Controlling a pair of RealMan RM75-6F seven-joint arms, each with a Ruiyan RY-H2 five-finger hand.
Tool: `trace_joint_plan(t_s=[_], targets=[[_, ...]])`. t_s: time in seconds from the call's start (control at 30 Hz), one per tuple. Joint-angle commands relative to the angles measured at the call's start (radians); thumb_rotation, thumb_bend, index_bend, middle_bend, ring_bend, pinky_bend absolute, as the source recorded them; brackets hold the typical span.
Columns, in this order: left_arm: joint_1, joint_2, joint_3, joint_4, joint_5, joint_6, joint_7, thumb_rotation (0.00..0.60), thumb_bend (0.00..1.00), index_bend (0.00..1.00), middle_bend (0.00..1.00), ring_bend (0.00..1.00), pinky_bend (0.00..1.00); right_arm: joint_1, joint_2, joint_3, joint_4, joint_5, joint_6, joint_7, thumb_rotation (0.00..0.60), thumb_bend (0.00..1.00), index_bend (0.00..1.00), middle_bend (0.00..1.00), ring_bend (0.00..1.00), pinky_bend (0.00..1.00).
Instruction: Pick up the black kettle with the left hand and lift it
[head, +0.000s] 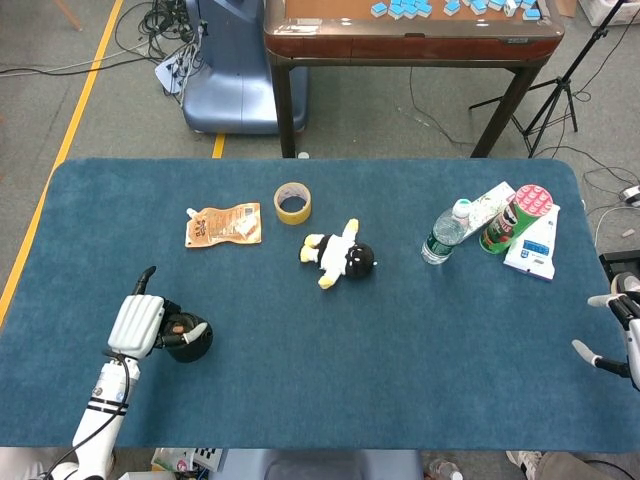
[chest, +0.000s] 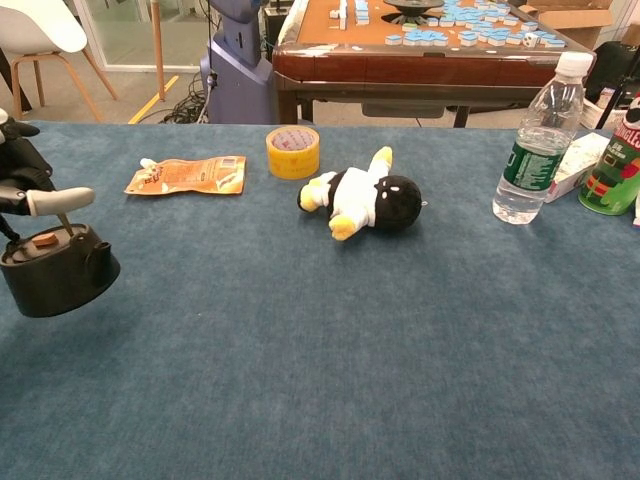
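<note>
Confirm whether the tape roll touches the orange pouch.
No: in the head view the tape roll lies apart from the orange pouch, with bare cloth between.

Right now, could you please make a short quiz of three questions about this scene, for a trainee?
1. True or false: the left hand holds the black kettle.
2. Multiple choice: what lies nearest the yellow tape roll? A) the water bottle B) the orange pouch C) the green can
3. Fill in: the plush penguin lies on the blue ____.

Key
1. True; in the chest view the kettle hangs from the hand's fingers.
2. B
3. Table. The right hand at the table's edge touches nothing.
</note>
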Motion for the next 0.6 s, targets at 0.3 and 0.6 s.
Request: trace_joint_plan(t_s=[0.3, 0.6], targets=[[0.001, -0.001, -0.01, 0.011, -0.007, 0.01, -0.018, 0.29, 0.2, 1.0, 1.0, 0.95, 0.02, -0.002, 0.002, 0.0, -0.009, 0.001, 0.001, -0.009, 0.6, 0.15, 0.35, 0.36, 0.22, 0.2], [0.002, -0.002, -0.013, 0.017, -0.007, 0.018, -0.024, 0.341, 0.27, 1.0, 1.0, 0.95, 0.02, -0.007, 0.007, 0.0, -0.018, 0.002, 0.008, -0.013, 0.6, 0.15, 0.35, 0.36, 0.22, 0.2]])
